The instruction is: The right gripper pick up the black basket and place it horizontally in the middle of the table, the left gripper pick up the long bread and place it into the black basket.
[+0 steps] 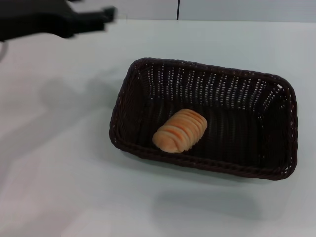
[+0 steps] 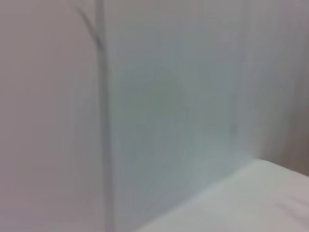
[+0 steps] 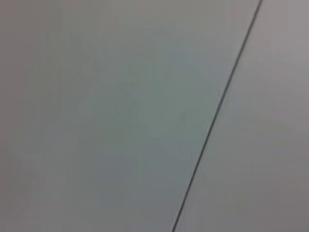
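The black basket (image 1: 207, 118) lies lengthwise across the middle-right of the white table (image 1: 59, 163) in the head view. The long bread (image 1: 180, 130), orange-brown with pale ridges, lies inside it near the front-left wall. My left gripper (image 1: 106, 15) is a dark blurred shape at the top left, raised well away from the basket and holding nothing. My right gripper is out of view. The two wrist views show only plain wall panels, with a corner of the table (image 2: 260, 193) in the left one.
The table's far edge meets a pale wall with a dark vertical seam (image 1: 177, 9). Bare tabletop lies left of and in front of the basket.
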`<move>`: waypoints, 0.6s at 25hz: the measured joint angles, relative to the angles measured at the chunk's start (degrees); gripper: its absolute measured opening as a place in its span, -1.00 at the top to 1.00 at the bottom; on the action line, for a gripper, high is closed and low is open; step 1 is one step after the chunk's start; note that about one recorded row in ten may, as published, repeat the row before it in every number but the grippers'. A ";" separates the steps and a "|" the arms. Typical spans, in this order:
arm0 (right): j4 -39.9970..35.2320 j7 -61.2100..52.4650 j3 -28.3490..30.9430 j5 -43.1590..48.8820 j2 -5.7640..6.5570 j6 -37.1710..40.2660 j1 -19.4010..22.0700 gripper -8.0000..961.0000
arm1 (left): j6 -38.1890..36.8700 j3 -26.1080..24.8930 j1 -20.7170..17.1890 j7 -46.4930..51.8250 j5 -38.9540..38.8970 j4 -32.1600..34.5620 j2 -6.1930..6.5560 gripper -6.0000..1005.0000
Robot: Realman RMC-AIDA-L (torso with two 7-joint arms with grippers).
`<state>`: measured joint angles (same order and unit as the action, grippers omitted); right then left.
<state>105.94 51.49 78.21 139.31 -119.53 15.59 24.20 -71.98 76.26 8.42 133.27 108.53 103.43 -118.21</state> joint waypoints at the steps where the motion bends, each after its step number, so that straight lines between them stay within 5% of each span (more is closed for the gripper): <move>1: 0.14 -0.01 0.13 -0.68 0.08 -0.04 -0.06 -0.22 | 0.00 0.00 0.00 0.00 0.00 0.00 0.00 -0.67; 2: 0.19 -0.02 0.21 -0.99 0.11 -0.17 -0.11 -0.22 | 0.00 0.00 0.00 0.00 0.00 0.00 0.00 -0.67; 3: 0.28 -0.07 0.32 -1.21 0.08 -0.54 -0.17 -0.22 | 4.70 -8.56 -5.59 -5.94 -0.98 4.57 -0.17 -0.67; 4: 0.28 -0.16 0.35 -1.34 0.04 -0.62 -0.18 -0.22 | 6.64 -11.23 -8.03 -7.66 -3.16 5.80 -0.18 -0.67; 5: 0.20 -0.38 0.46 -2.18 0.00 -0.70 -0.18 -0.22 | 8.33 -16.79 -11.92 -12.74 -12.17 5.66 -0.28 -0.67; 15: 0.29 -0.69 -0.28 -3.63 -0.05 -0.75 0.20 -0.22 | 10.19 -24.17 -19.44 -32.68 -35.57 -3.04 -0.44 -0.67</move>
<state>106.23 50.79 77.93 135.67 -119.58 14.85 24.40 -61.78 52.09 -11.02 100.59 72.96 100.39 -118.64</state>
